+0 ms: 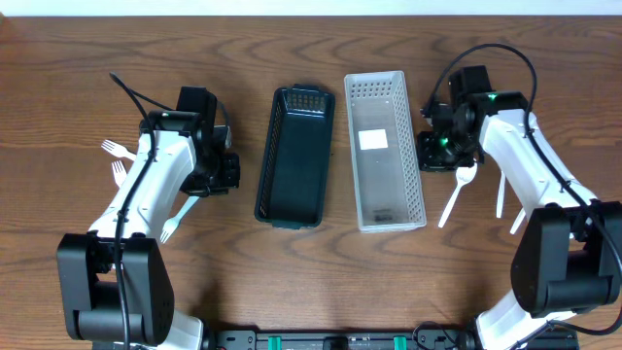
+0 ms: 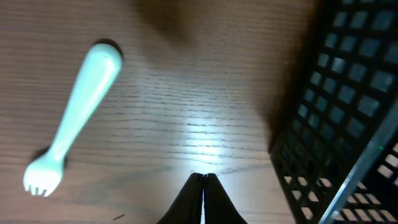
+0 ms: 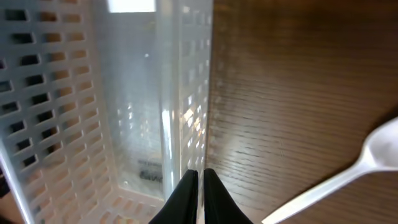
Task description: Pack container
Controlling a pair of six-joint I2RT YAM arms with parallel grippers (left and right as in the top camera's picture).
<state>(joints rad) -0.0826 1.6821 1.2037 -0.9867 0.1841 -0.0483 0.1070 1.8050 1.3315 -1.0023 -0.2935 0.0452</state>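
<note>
A dark green perforated plastic basket [image 1: 294,156] and a white perforated plastic basket [image 1: 385,190] are set side by side midway across the brown wooden table [image 1: 78,58], the former on the left. White plastic forks [image 1: 119,149] are scattered left of the former; white plastic spoons [image 1: 457,192] are laid just right of the latter.

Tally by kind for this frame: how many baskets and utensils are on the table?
Baskets: 2 (dark basket, white basket)
Forks: 3
Spoon: 1
White utensils, kind unclear: 2
Total: 8
</note>
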